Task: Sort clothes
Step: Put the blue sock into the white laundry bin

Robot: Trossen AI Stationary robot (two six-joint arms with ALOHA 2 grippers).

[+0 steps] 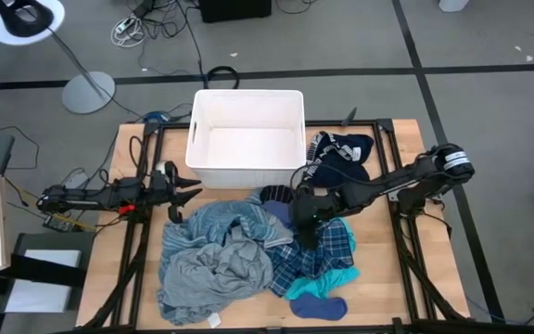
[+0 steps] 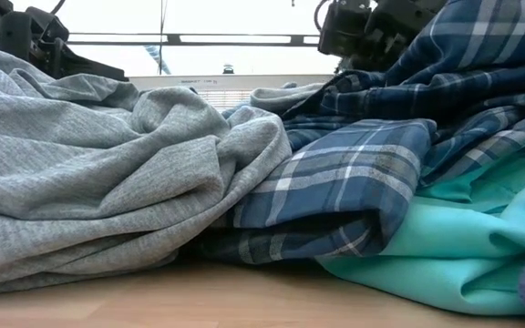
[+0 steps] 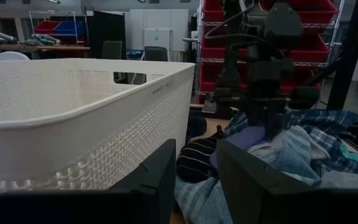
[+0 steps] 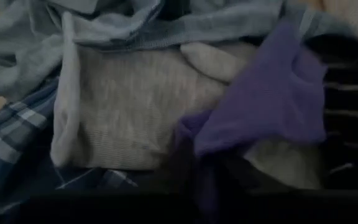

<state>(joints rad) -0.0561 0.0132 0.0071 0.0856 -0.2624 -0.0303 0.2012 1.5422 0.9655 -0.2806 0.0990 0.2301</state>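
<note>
Sitting mid-table in front of the white bin [image 1: 246, 137]: clothes pile w/ grey shirt [image 1: 213, 269], grey-blue striped top [image 1: 213, 221], blue plaid shirt [image 1: 323, 255], turquoise garment [image 1: 327, 281], dark blue sock [image 1: 319, 307] at front edge. Navy white-striped piece [image 1: 339, 153] lies right of bin. Right gripper [image 1: 304, 230] pressed down into pile top, nearly shut. Left gripper [image 1: 189, 189] hovers just left of pile, fingers apart, empty.

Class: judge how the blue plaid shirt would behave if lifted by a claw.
The blue plaid shirt lies crumpled in soft folds, so it would probably drape limply. It overlaps the turquoise garment, so lifting it may drag that along.
</note>
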